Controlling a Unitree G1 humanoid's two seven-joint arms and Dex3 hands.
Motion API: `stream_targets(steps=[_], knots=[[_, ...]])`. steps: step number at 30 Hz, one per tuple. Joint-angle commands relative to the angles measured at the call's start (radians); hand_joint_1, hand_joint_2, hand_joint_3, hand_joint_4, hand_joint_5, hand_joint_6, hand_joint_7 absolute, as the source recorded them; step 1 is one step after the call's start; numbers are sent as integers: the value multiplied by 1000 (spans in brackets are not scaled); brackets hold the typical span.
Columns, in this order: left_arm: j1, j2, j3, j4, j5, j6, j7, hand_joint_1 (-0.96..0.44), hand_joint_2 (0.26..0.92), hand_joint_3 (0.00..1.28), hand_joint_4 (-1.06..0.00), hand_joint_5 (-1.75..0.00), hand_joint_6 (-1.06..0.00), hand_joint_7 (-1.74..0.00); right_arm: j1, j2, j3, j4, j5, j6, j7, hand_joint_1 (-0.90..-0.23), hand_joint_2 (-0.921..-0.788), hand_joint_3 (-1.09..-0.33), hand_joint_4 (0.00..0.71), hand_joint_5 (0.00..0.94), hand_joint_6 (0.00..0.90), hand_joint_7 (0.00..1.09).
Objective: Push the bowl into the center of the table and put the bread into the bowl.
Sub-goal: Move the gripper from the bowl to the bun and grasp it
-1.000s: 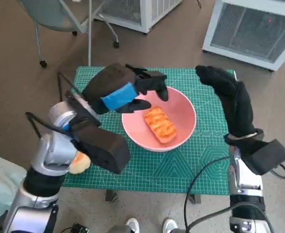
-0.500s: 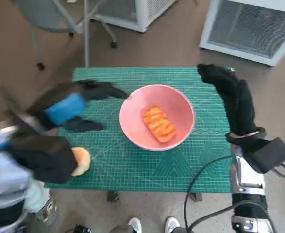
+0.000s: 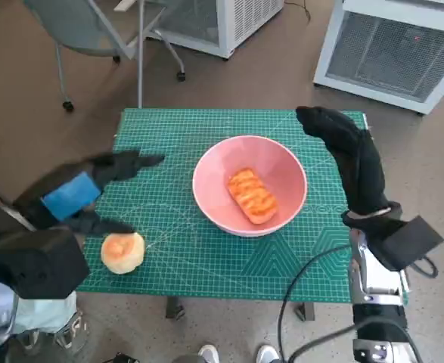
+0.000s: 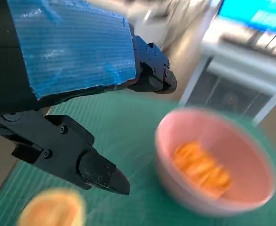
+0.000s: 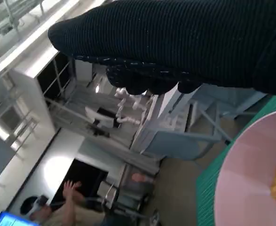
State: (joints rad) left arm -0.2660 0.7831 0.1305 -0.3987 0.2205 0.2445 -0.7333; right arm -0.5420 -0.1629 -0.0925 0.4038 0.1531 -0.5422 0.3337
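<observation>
A pink bowl [image 3: 282, 162] stands near the middle of the green mat [image 3: 206, 128], and an orange glazed bread [image 3: 250, 194] lies inside it. The left wrist view shows the bowl [image 4: 250, 165] and bread [image 4: 201, 165] blurred. A round pale bun [image 3: 122, 252] lies on the mat's near left corner and appears as a blurred bun [image 4: 51, 209] in the left wrist view. My left hand [image 3: 82, 189] hovers over the mat's left edge, fingers apart, holding nothing. My right hand [image 3: 343, 147] is raised beside the bowl's right rim, empty. The bowl's rim [image 5: 241, 160] shows in the right wrist view.
A grey chair [image 3: 93, 30] stands beyond the table's far left. White slatted units [image 3: 395, 45] stand at the far right and a white cabinet [image 3: 229, 19] at the far middle. A person [image 5: 69, 207] sits in the right wrist view. Shoes [image 3: 233, 352] show below the table's near edge.
My left hand has drawn back from above the bowl to the mat's left edge, uncovering the round bun. The bread stays in the bowl. The right hand has barely moved.
</observation>
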Motion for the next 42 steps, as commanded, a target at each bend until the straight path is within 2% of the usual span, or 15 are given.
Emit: stream_targets(steps=[1, 12, 29, 33, 42], knots=[[34, 40, 26, 9, -21, -1, -13, -312, 713, 1, -212, -1, -331, -37, 8, -1, 3, 27, 6, 5, 13, -636, -921, -736, 219, 1, -1, 522], [120, 60, 24, 36, -6, 3, 9, -283, 717, 2, -208, 0, -334, -17, 8, -4, 2, 26, 15, 16, 30, -637, -921, -734, 218, 0, -1, 521], [140, 81, -52, 32, 73, 40, 8, -307, 724, 2, -193, 0, -320, 0, 8, -5, 0, 20, 11, 23, 38, -632, -921, -733, 219, 1, -1, 522], [131, 82, -120, 56, 124, 62, 4, -310, 726, 2, -183, 0, -314, 0, 10, -7, -1, 20, 11, 24, 40, -630, -921, -734, 218, 0, -1, 522], [112, 63, -209, 119, 160, 93, 2, -257, 736, 4, -170, 0, -300, 0, 10, -10, -2, 20, 13, 26, 43, -628, -921, -737, 218, 0, -1, 521]])
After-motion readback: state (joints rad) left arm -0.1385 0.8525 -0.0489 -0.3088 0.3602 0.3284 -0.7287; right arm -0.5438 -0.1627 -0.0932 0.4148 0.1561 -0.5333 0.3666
